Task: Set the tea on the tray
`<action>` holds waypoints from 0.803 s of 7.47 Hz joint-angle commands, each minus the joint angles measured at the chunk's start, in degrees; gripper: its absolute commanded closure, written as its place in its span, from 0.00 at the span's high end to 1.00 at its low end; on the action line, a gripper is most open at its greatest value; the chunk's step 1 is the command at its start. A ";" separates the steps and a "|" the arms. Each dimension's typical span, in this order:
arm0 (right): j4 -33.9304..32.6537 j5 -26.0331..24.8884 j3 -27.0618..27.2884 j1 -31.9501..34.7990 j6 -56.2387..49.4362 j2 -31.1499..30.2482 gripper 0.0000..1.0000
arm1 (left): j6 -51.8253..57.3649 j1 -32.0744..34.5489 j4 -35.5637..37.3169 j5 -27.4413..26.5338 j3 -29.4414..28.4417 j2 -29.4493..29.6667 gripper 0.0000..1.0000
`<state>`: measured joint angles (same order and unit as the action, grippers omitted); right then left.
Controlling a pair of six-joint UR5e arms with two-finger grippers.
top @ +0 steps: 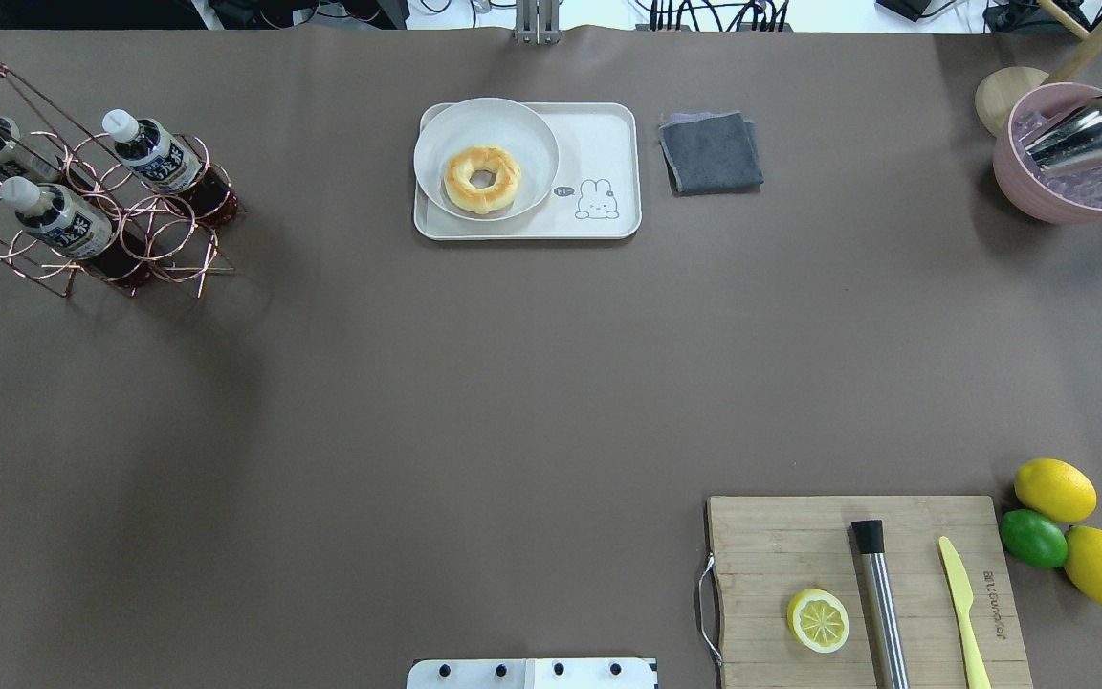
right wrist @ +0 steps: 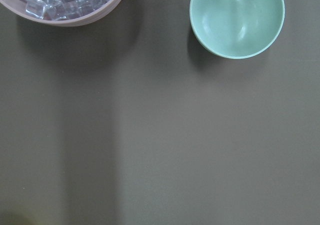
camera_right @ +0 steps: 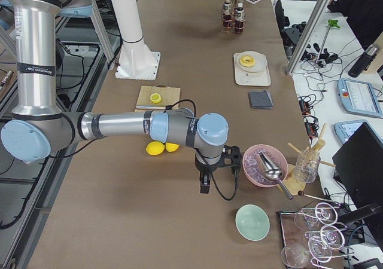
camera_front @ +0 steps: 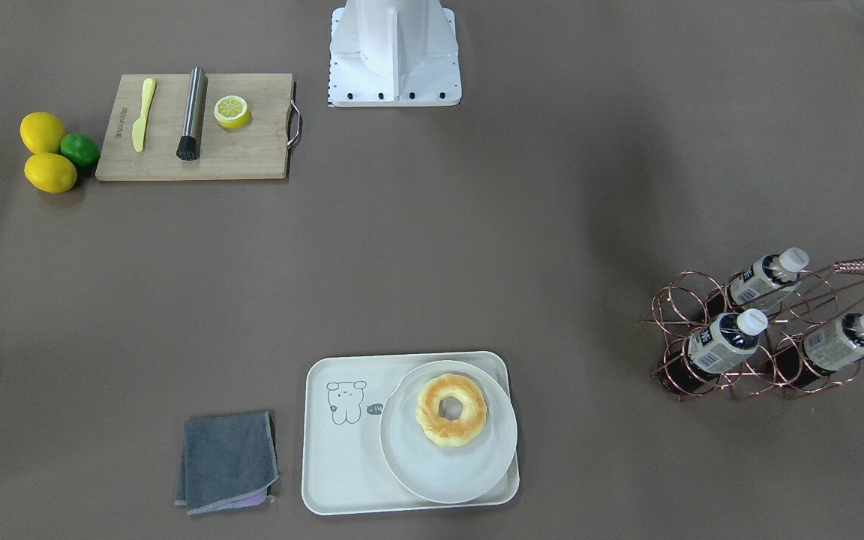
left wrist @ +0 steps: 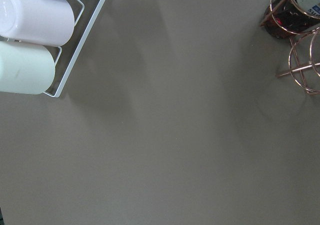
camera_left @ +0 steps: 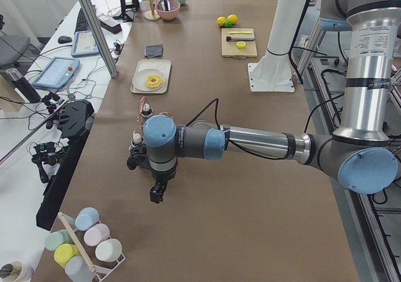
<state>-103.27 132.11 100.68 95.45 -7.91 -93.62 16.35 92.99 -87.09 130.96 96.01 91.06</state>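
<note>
Three alike tea bottles (camera_front: 724, 343) (top: 61, 222) with white caps stand in a copper wire rack (camera_front: 683, 296) at the table's left end. The rack's edge and one bottle's dark base (left wrist: 286, 24) show in the left wrist view. The cream tray (camera_front: 342, 457) (top: 604, 144) with the cartoon drawing holds a round plate (camera_front: 447, 469) with a doughnut (camera_front: 451, 411). My left gripper (camera_left: 156, 194) hangs over bare table near the rack; I cannot tell if it is open. My right gripper (camera_right: 204, 185) hangs near a pink ice bowl; I cannot tell its state either.
A grey cloth (top: 711, 151) lies beside the tray. A wooden cutting board (top: 771, 536) carries a half lemon, a muddler and a yellow knife, with lemons and a lime (top: 1033, 538) beside it. The pink ice bowl (top: 1077, 153), a green bowl (right wrist: 236, 19) and a cup rack (left wrist: 30, 35) stand at the table's ends.
</note>
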 commanded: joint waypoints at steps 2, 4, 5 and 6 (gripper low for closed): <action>0.00 0.08 0.13 0.35 0.00 0.02 1.00 | -0.18 -0.26 -0.18 -0.09 1.27 -0.18 0.97; 0.00 0.08 0.31 0.44 0.00 -0.24 1.00 | -6.37 -2.63 -0.01 -0.18 8.19 -0.79 0.97; 0.00 -0.01 0.22 0.35 0.00 -0.16 1.00 | -6.68 -5.42 -0.36 -0.26 11.44 -0.79 0.98; 0.00 -0.09 0.31 0.44 -0.09 -0.25 1.00 | -7.38 -6.49 -0.53 -0.18 14.61 -0.62 0.98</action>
<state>-103.27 132.14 100.91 95.83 -7.91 -93.77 10.92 89.27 -87.30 130.74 104.88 90.34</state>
